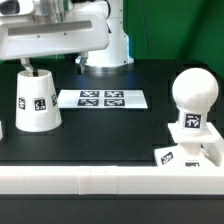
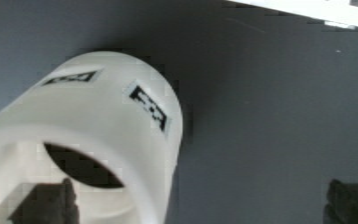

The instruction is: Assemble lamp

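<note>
The tapered white shade stands on the black table at the exterior view's left, narrow end up, with tags on its side. The rounded bulb stands upright on the low square base at the exterior view's right. My gripper hangs just above the shade's top. In the wrist view the shade fills the frame's lower left, its dark top hole showing. The gripper is open and empty. One finger is over the hole in the shade's top; the other is over bare table.
The marker board lies flat on the table behind the middle. A white rail runs along the table's front edge. The arm's white base stands at the back, with a green wall behind it.
</note>
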Robot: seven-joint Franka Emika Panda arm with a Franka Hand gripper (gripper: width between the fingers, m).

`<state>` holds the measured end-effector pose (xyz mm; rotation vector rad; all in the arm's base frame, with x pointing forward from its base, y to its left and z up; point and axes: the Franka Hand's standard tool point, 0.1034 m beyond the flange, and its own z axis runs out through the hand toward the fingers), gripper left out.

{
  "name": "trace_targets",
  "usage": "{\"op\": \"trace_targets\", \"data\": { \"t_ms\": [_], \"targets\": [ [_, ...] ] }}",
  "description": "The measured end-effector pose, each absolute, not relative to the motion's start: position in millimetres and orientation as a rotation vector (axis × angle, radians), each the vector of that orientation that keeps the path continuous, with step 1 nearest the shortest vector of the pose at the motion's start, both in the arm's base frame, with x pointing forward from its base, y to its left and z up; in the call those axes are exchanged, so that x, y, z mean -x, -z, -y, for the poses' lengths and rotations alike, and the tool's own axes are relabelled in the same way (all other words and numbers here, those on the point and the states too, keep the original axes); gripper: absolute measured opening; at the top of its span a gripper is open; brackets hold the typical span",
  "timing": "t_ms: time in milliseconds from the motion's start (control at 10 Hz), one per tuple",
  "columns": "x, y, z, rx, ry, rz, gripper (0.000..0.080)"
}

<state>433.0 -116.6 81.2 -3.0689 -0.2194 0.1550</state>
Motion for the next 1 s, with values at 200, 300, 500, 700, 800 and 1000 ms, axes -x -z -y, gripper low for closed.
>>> {"op": "trace_targets", "data": {
  "t_ms": [200,300,500,700,800,1000],
  "targets": [
    [-432.6,-79.5,117.8,3.069,-0.16,0.222,0.0579],
    [-432.4,-79.6,118.6,3.069,-0.16,0.221,0.0443],
    [-432.3,-79.2,118.4,3.069,-0.161,0.222,0.0255],
    [-432.7,-79.6,118.1,3.069,-0.16,0.223,0.0069],
    [-433.0,-79.9,118.0,3.069,-0.158,0.224,0.0046],
    [-433.0,-79.8,117.9,3.069,-0.158,0.224,0.0046]
  ]
}}
